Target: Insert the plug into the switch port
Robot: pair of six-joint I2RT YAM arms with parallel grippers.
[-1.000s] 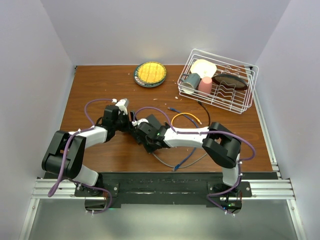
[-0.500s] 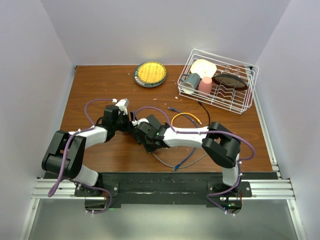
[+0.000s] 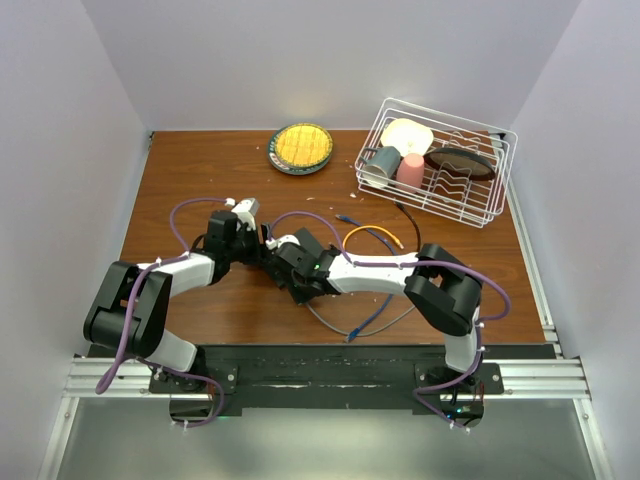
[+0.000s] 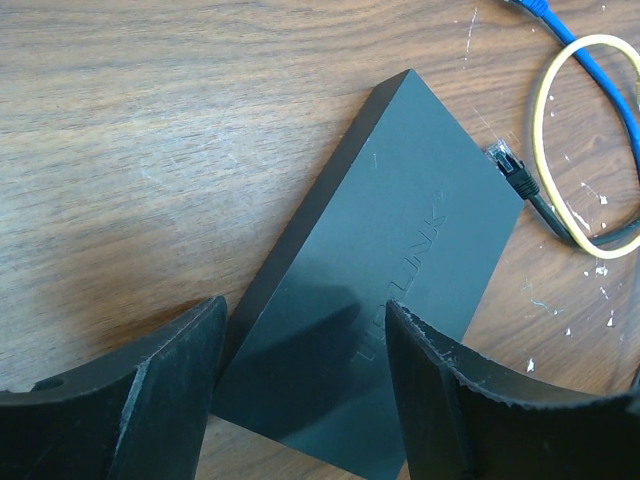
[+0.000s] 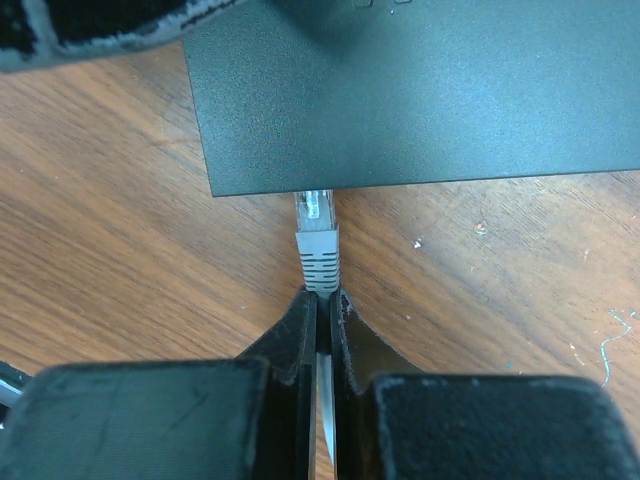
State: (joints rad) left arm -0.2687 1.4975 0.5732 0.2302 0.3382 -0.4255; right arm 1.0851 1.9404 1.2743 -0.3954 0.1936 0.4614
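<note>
Nudged slightly nearer the switch (image 5: 420, 90), the plug (image 5: 317, 235) is pinched by the right end effector (image 5: 322, 300), seemingly not yet seated; the left end effector (image 4: 305, 320) is spread wide.

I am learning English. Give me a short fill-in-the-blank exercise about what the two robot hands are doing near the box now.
1. The right hand holds a ___ plug by its rear end.
2. The plug points at an edge of the flat ___ box.
3. The left hand is ___ above the box.
4. The rack stands in the far ___ corner of the table.
Missing words: grey; black; open; right.
</note>
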